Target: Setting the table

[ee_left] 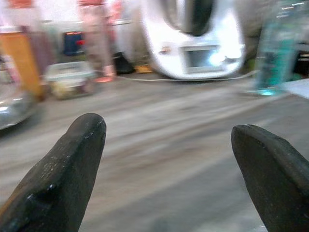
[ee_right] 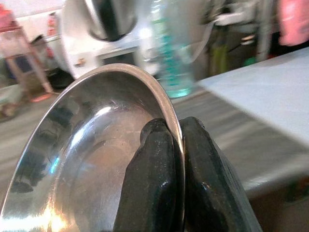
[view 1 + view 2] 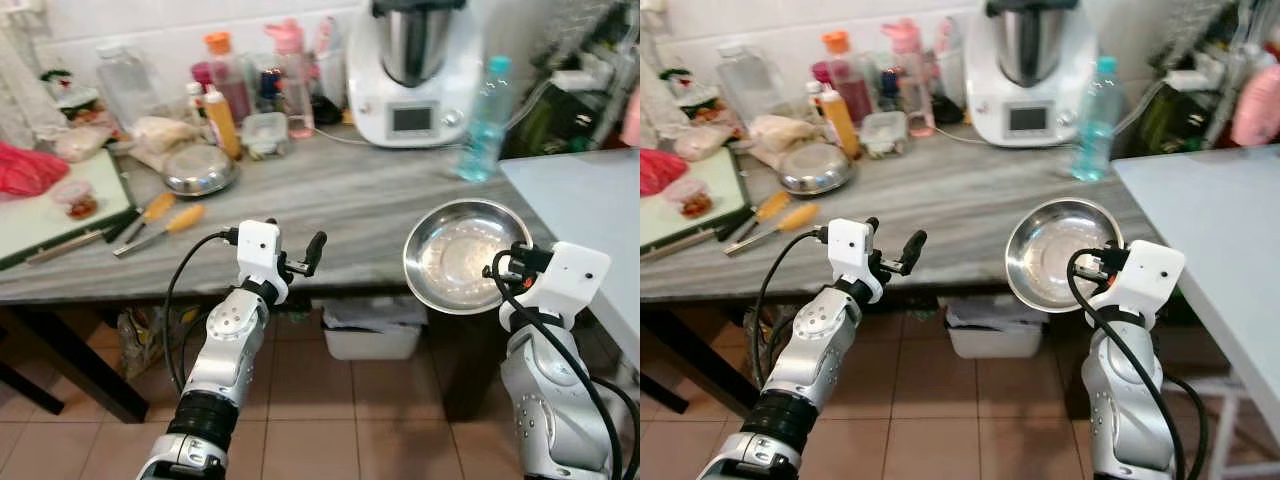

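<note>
A grey, wood-grained bench [image 3: 330,200] runs across a tiled kitchen, its back edge crowded with bottles, a white kitchen machine [image 3: 410,75] and a clear blue-capped water bottle [image 3: 485,120]. To the robot's left lie a cutting board [image 3: 50,215], two yellow-handled utensils [image 3: 160,222] and an upturned steel lid [image 3: 200,170]. A pale table [image 3: 590,215] juts in at the robot's right, touching the bench's end.

The right gripper [image 2: 176,145] has its fingers pressed together on the rim of a steel bowl [image 3: 460,252] — one finger inside the bowl, the other outside. The bowl is held tilted, its hollow facing the camera, in front of the bench's front edge near the right corner and just beside the pale table.

The left gripper [image 3: 300,258] hangs in front of the bench's front edge, well apart from the bowl. Its fingers [image 1: 63,174] are spread wide with nothing between them — the wrist view looks across the bench top toward the kitchen machine. A white bin [image 3: 370,335] sits on the floor under the bench.
</note>
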`<state>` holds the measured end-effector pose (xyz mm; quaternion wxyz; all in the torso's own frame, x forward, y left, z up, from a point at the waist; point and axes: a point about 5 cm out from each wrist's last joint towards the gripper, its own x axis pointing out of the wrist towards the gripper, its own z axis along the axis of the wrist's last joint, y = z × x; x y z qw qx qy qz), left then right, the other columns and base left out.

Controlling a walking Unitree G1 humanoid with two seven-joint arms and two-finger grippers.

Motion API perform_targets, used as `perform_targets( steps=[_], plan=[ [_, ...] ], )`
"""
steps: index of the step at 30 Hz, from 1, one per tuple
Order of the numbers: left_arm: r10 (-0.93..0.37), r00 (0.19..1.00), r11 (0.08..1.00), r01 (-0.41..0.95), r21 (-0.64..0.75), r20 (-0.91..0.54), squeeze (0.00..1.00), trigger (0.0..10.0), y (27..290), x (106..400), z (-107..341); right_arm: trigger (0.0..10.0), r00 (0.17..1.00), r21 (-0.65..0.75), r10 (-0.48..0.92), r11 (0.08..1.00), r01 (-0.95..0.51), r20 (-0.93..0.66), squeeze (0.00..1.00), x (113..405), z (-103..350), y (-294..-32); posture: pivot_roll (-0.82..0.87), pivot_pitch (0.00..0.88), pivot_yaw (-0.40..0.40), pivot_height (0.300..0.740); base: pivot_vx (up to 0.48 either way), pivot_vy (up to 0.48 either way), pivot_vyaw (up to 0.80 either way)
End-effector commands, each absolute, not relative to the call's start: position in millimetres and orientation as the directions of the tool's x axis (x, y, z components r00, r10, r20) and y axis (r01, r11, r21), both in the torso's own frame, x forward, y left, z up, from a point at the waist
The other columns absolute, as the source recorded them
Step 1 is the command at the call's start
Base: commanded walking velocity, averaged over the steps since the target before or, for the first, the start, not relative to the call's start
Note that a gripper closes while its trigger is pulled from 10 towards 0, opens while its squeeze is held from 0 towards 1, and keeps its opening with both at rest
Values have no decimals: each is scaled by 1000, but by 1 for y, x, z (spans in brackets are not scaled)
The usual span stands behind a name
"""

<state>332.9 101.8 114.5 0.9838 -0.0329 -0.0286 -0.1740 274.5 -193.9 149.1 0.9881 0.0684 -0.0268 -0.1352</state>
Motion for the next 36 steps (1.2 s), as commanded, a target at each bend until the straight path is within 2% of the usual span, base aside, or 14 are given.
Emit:
perform_targets(
  steps=[1,12,14,24,31,36],
  plan=[
    [-322,944,945,325,-43,69,0,10000,107,335,117,10000,968,141,-241,963,229,75,0,278,159,-188,-191,0,79,740,480,0,0],
    [-308,950,950,311,-38,53,0,10000,118,332,114,10000,968,154,-242,961,229,70,0,277,158,-186,-175,0,89,740,349,0,0],
    [-326,941,942,332,-55,91,0,10000,118,330,119,10000,968,155,-241,961,228,73,0,277,158,-186,-175,0,93,740,0,0,0],
    [-416,905,908,418,-9,84,0,10000,130,317,125,10000,966,167,-251,957,238,64,0,273,155,-186,-166,0,106,740,0,0,0],
    [-478,877,879,477,23,50,0,10000,136,298,125,10000,967,185,-248,955,233,62,0,274,156,-182,-152,6,109,740,0,0,0],
    [-595,804,801,595,62,-28,0,10000,145,269,119,10000,974,262,-226,940,217,4,0,273,151,-177,-125,21,96,740,0,0,0]
  ],
)
